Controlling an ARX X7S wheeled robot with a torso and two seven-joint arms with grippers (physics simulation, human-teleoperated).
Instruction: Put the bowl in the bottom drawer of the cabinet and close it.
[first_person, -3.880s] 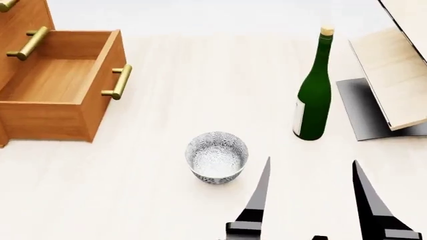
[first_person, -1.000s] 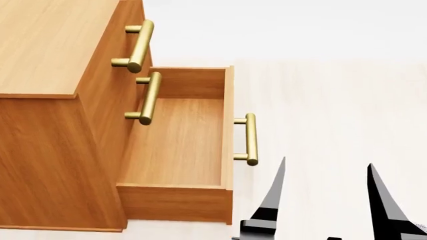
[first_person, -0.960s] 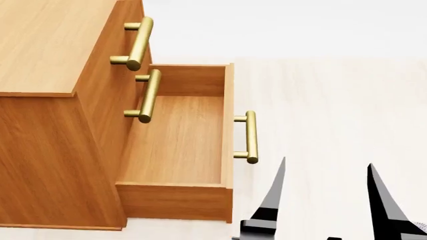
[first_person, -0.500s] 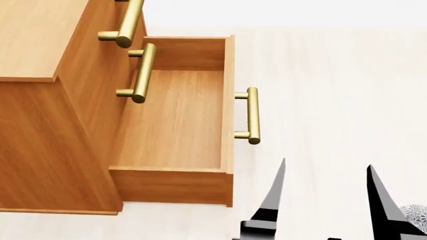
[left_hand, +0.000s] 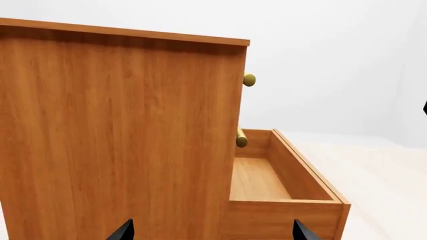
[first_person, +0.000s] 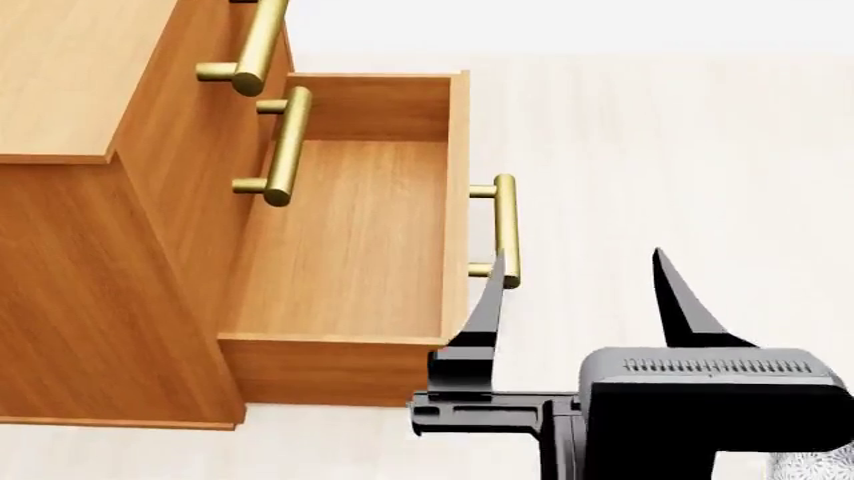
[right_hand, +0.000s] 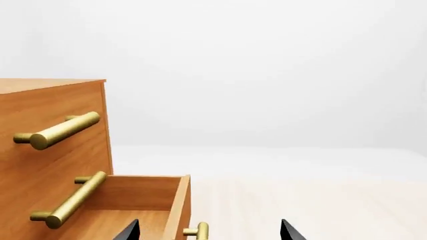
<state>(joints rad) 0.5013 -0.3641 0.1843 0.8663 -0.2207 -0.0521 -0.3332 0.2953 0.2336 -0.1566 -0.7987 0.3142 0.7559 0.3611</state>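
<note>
The right tool (first_person: 577, 270) hung with its two black fingers spread wide and nothing between them, raised above the pale tabletop (first_person: 667, 140) just in front of the bottom drawer (first_person: 350, 250). In the head view its left fingertip (first_person: 495, 275) overlapped the near end of the drawer's brass handle (first_person: 502, 230); whether the two touched could not be told. The right wrist view showed only the two fingertips at the frame edge, apart from each other, with the drawer front and its handle between them.

Of the left tool (left_hand: 212, 231) only two dark fingertips showed in its own wrist view, set well apart with nothing visible between them, facing the side panel of the cabinet (left_hand: 120, 135) and the near side wall of the pulled-out drawer.

The bottom drawer stood open, its inside bare wood. Above it the two upper fronts were shut, with the middle handle (first_person: 278, 145) and the top handle (first_person: 250, 45) projecting over the open box.

The bowl (first_person: 811, 467) showed only as a patterned sliver at the lower right corner of the head view, on the tabletop beside the right arm's black housing and well apart from the drawer.
</note>
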